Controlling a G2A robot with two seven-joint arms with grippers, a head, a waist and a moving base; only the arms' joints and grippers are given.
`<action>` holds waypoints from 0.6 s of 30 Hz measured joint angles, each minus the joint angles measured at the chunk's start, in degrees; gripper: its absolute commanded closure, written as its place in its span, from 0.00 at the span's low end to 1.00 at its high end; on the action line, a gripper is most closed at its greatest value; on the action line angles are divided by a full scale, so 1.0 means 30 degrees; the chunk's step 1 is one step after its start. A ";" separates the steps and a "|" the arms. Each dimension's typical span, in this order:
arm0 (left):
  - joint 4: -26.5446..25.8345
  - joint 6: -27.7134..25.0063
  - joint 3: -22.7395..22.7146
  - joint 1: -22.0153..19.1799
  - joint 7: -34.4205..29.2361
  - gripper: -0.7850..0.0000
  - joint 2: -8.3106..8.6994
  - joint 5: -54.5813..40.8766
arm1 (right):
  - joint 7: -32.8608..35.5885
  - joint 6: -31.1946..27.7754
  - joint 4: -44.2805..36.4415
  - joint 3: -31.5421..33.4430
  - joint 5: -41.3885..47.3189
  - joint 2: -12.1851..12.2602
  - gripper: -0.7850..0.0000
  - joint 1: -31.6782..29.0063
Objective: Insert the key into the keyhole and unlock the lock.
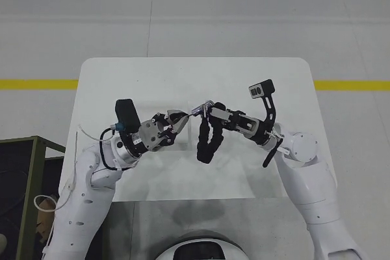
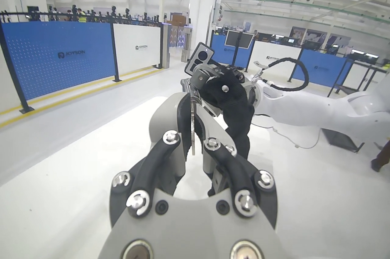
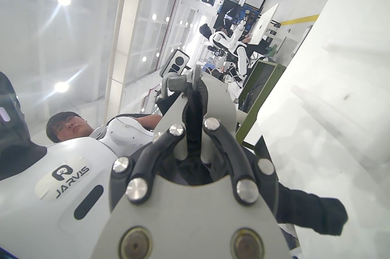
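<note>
Above the middle of the white surface (image 1: 260, 162), the left gripper (image 2: 192, 107) is pinching the thin, flat metal key (image 2: 193, 132) edge-on. The right gripper (image 3: 195, 89) is clamping the lock (image 3: 175, 85) by its black woven sleeve (image 2: 237, 120). The key tip is sitting right at the stubby silvery cylinder, but I can't tell if it's in yet. I'd be keeping the blade dead in line with the keyhole, pushing gently, then twisting. That floppy sleeve is probably giving a bit.

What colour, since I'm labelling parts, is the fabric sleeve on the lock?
Black fabric sleeve, clearest in left wrist view.
</note>
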 measured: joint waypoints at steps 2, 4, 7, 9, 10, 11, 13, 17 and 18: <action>-0.0013 0.0078 0.0046 -0.0041 0.1345 1.00 -0.0023 0.2162 | -0.0093 0.0151 0.0029 0.0006 0.0004 0.0020 1.00 -0.0015; 0.0048 0.0266 0.0179 -0.0074 0.2846 1.00 -0.0035 0.4412 | -0.0176 0.0328 0.0021 -0.0011 -0.0015 0.0038 1.00 -0.0041; 0.0238 0.1131 0.0379 -0.0098 0.5317 1.00 -0.0032 0.7617 | -0.0217 0.0574 -0.0030 -0.0047 -0.0064 0.0067 1.00 -0.0090; 0.0432 0.1806 0.0527 -0.0096 0.6852 1.00 -0.0011 0.9464 | -0.0236 0.0778 -0.0070 -0.0057 -0.0124 0.0089 1.00 -0.0104; 0.0570 0.2282 0.0611 -0.0107 0.7819 1.00 0.0018 1.0696 | -0.0246 0.0897 -0.0107 -0.0053 -0.0178 0.0105 1.00 -0.0108; 0.0694 0.2608 0.0668 -0.0105 0.8505 1.00 0.0047 1.1592 | -0.0244 0.0958 -0.0127 -0.0038 -0.0207 0.0119 1.00 -0.0112; 0.1059 0.3279 0.0756 -0.0091 0.9908 1.00 0.0114 1.3362 | -0.0188 0.1055 -0.0172 0.0004 -0.0233 0.0152 1.00 -0.0122; 0.1672 0.4347 0.0863 -0.0197 1.1687 1.00 0.0188 1.5301 | -0.0216 0.1198 -0.0307 0.0017 -0.0228 0.0194 1.00 -0.0190; 0.1798 0.4607 0.0891 -0.0214 1.2021 1.00 0.0193 1.5546 | -0.0252 0.1212 -0.0341 0.0002 -0.0219 0.0199 1.00 -0.0215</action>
